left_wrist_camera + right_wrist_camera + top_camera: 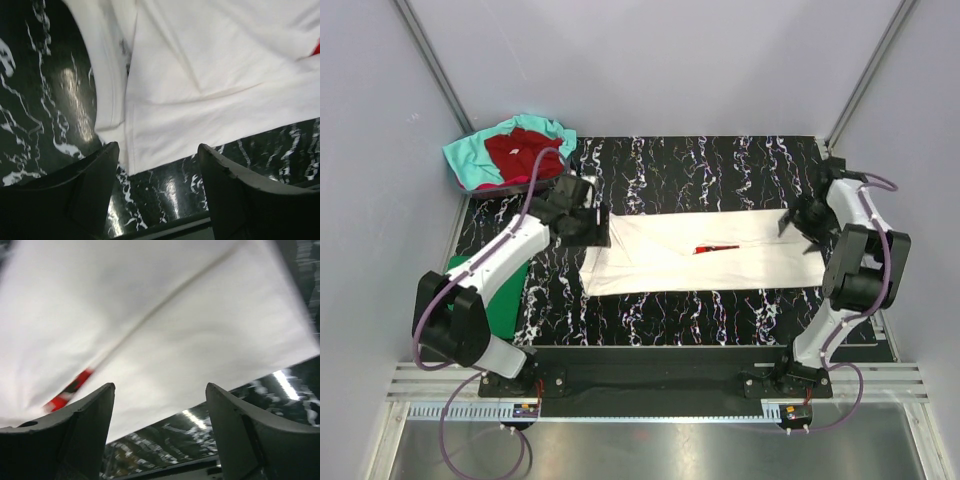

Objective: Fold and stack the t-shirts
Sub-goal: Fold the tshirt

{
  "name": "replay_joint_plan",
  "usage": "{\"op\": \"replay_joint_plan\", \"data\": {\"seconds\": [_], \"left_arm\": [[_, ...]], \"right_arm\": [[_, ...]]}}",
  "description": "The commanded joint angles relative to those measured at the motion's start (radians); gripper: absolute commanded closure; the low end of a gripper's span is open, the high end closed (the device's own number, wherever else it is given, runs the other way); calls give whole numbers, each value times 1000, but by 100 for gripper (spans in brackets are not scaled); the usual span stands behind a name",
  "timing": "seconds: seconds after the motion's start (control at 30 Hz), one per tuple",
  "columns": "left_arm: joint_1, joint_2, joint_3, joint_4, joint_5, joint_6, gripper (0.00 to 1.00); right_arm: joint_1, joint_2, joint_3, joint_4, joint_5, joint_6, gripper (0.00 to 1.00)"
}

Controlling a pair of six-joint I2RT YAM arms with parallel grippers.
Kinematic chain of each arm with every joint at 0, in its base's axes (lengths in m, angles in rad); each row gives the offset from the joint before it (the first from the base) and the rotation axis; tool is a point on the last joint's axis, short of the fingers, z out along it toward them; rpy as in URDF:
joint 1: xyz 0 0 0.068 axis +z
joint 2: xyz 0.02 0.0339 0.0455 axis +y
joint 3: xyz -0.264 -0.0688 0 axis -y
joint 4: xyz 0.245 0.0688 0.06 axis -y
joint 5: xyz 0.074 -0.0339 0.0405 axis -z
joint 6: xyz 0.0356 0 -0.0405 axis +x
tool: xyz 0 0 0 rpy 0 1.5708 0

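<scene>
L pincer (157, 147) over white tee (210, 65)

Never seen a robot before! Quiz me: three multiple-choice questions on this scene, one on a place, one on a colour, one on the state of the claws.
1. Where is the heap of crumpled shirts?
A. far left corner of the table
B. far right corner
C. between the arm bases

2. What colour is the long shirt across the middle?
A. teal
B. white
C. green

3. The left gripper and right gripper are:
A. both clamped on cloth
B. one shut
C. both open

Answers:
1 A, the heap lies top left in the overhead view.
2 B, white, with a red sliver.
3 C, fingers spread, gripping nothing.
</scene>
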Motion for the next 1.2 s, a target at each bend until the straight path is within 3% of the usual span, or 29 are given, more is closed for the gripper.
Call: {"op": "replay_joint_plan", "data": {"seconds": [0.0,0.1,0.13,0.23,0.33,0.43,0.53,0.8,1.0,1.17], "left_arm": [[59,-9,98,54,112,70,30],[125,66,139,108,230,60,32],[137,101,151,114,242,49,32],[178,158,204,136,283,-1,32],[217,209,256,141,278,-57,32],[250,235,276,151,320,-120,33],[263,224,262,168,343,-152,34],[266,151,142,197,354,-156,35],[278,138,121,188,366,-130,35],[300,140,125,185,387,-120,35]], "right_arm": [[159,-133,32,32,-238,122,19],[253,-203,-83,222,-362,299,20],[351,-217,-113,338,-382,348,20],[469,-251,-254,567,-439,601,23],[647,-204,-347,889,-391,846,30],[772,-141,-371,1064,-362,942,32],[829,-67,-397,1146,-328,1046,37],[911,1,-417,1197,-282,1169,67],[950,8,-399,1122,-236,1183,66],[962,15,-411,1091,-207,1193,61]]}}
